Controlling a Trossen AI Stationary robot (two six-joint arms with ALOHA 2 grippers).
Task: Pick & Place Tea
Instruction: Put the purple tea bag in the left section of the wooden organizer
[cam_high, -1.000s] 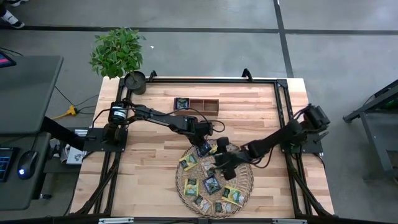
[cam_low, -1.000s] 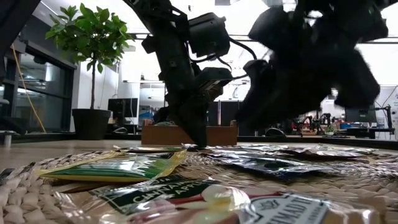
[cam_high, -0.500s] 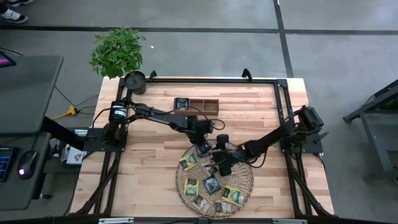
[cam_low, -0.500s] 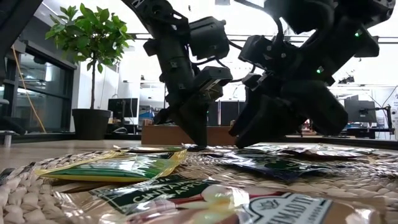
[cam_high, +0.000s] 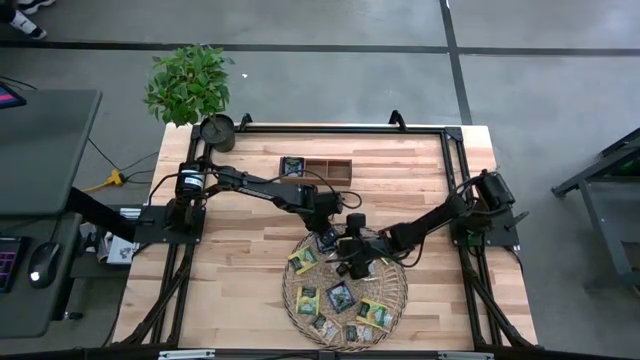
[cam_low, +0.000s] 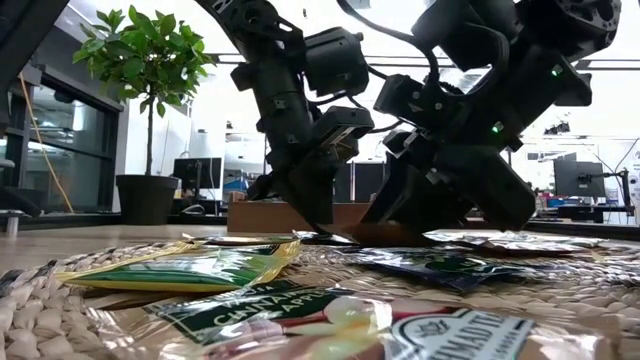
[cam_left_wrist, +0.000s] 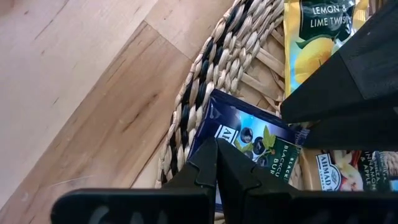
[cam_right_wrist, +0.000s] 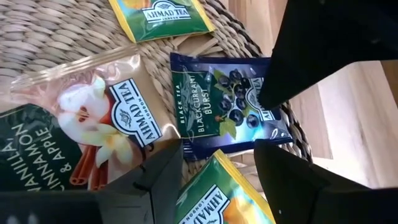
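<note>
A round woven tray (cam_high: 291, 300) near the table's front middle holds several flat tea sachets (cam_high: 340, 295) in green, yellow and dark wrappers. A dark blue blackcurrant sachet (cam_right_wrist: 217, 102) lies flat at the tray's far rim. My left gripper (cam_left_wrist: 216, 148) is shut, with its tips down on that sachet. Just right of it, my right gripper (cam_right_wrist: 217, 163) is open and low over the tray. Its fingers straddle the near end of the blue sachet and a yellow sachet (cam_right_wrist: 217, 193) without touching either. A vanilla sachet (cam_right_wrist: 102, 124) lies beside them. My left gripper has its shut fingertips (cam_left_wrist: 208, 163) on the blue sachet's face near the edge by the tray rim (cam_left_wrist: 202, 127). It comes steeply from above, slanting from the table's left. The sachet lies flat on the tray; whether an edge is pinched I cannot tell.
A wooden divided box (cam_high: 328, 168) stands at the far middle, with one sachet (cam_high: 292, 166) in its left compartment. A potted plant (cam_high: 195, 90) is at the far left corner. Bare wood (cam_high: 230, 270) lies left of the tray. Black frame rails edge the table.
My right gripper has sunk lower and moved toward the table's left, closer to my left gripper and the blue sachet. It has stayed open. The sachets have not moved.
</note>
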